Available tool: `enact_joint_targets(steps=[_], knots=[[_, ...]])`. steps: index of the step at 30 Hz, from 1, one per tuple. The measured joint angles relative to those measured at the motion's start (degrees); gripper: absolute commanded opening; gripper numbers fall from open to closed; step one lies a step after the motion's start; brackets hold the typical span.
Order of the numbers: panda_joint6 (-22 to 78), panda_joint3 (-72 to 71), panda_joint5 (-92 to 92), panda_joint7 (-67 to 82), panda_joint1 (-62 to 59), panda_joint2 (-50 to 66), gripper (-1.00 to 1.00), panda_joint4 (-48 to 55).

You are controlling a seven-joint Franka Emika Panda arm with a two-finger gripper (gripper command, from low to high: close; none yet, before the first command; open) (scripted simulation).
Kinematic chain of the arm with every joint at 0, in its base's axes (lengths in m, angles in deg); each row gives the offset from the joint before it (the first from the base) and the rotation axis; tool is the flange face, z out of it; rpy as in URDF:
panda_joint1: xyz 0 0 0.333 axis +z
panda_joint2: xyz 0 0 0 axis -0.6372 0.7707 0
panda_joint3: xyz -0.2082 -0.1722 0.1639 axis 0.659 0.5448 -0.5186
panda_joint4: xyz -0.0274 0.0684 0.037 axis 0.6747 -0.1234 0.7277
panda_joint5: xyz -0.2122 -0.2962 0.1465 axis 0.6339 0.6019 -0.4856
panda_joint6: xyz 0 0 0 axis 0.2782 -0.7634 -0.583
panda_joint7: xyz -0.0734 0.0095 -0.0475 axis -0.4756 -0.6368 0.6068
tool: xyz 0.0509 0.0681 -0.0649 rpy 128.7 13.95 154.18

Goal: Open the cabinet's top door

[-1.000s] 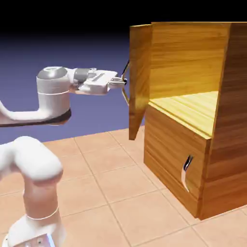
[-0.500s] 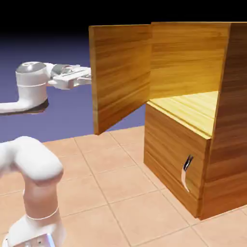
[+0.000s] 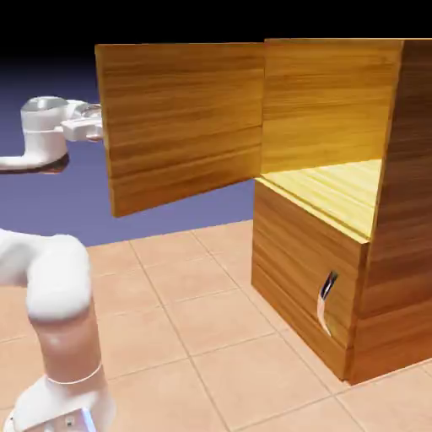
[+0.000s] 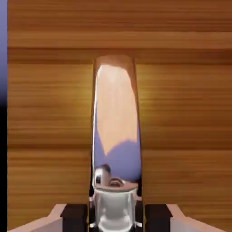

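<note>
The top door (image 3: 181,126) stands swung wide from the cabinet (image 3: 308,278), toward the exterior view's left. At its far face, the robot's gripper (image 4: 116,219) is closed on the door's curved silver handle (image 4: 116,118), which lies between the two fingertips (image 4: 74,217).

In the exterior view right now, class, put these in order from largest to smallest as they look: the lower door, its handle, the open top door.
1. Top door
2. Lower door
3. Lower door's handle, a thin curved strip
</note>
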Motion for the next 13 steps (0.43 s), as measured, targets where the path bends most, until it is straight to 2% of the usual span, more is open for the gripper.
enact_joint_targets(steps=[13], knots=[[17.5,-13.5,-5.1,6.1,-25.5,-3.2,-1.0,27.0]])
